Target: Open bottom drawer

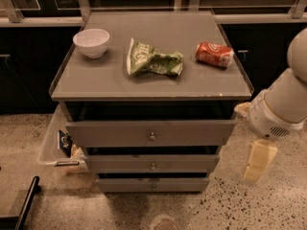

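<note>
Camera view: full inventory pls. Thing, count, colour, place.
bowl: 1, white, cabinet top, back left
chip bag: 1, green, crumpled, cabinet top, centre
soda can: 1, red, on its side, cabinet top, right
cabinet: 1, grey, centre of view
top drawer: 1, grey, just under the cabinet top
middle drawer: 1, grey, between the other two
bottom drawer: 1, grey, lowest, by the floor
bin: 1, clear plastic, on the floor left of the cabinet
arm: 1, white, right edge
pincer: 1, cream, below the arm, right of the drawers, touching none
</note>
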You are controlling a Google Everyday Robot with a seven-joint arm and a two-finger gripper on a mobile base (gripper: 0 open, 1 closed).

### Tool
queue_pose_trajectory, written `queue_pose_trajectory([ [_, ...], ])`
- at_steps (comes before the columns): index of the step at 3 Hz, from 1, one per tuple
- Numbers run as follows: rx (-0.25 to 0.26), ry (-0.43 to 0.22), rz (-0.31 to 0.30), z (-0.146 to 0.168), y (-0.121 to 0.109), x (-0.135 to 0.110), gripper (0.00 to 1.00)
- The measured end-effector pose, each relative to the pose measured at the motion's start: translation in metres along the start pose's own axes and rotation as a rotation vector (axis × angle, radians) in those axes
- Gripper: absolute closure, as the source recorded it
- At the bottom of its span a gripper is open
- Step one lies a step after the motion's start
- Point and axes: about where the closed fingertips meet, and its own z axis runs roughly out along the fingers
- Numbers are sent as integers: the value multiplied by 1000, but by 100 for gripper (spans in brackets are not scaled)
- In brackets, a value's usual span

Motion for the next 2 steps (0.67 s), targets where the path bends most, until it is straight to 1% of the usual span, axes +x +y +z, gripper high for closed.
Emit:
queue_pose_trajectory([
  [1,-22,-44,-55,44,20,15,0],
  [2,11,-108,-126,74,31,33,0],
])
